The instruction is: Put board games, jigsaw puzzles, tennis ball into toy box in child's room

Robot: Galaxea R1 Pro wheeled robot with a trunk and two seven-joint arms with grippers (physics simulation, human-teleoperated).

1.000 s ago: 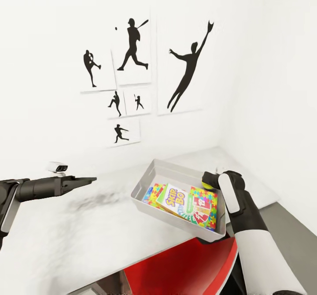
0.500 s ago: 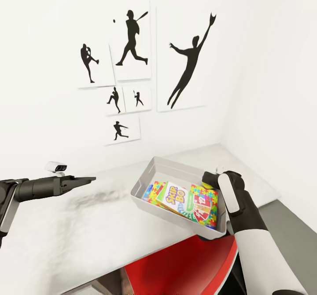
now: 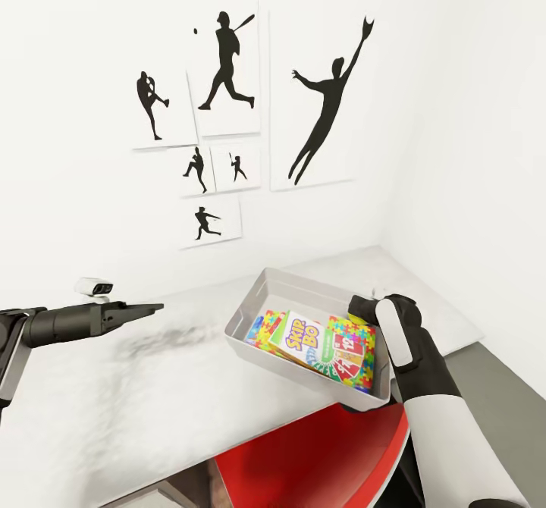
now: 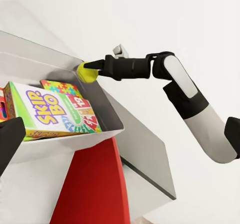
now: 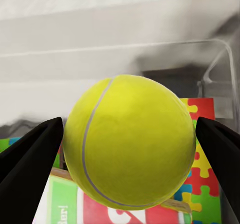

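Note:
My right gripper (image 3: 358, 305) is shut on the yellow-green tennis ball (image 3: 354, 311), holding it just above the right end of the light grey toy box (image 3: 262, 290). In the right wrist view the tennis ball (image 5: 130, 141) sits between both black fingers (image 5: 30, 159) over the box. Inside the toy box (image 4: 75, 63) lie a green-edged Skip-Bo board game (image 3: 299, 337) and colourful jigsaw puzzles (image 3: 355, 340). The Skip-Bo board game (image 4: 47, 114) also appears in the left wrist view, as does the tennis ball (image 4: 87, 72). My left gripper (image 3: 152, 309) hovers open over the table (image 3: 152, 394), well left of the box.
A red chair (image 3: 318, 455) stands under the table's front edge, below the box. The small white device (image 3: 95, 286) is the wrist camera on my left arm. Baseball silhouette posters (image 3: 227, 61) hang on the white wall. The room corner closes the right side.
The whole head picture has shifted slightly, so the camera moved. Both grippers and the ball stand as before relative to the toy box.

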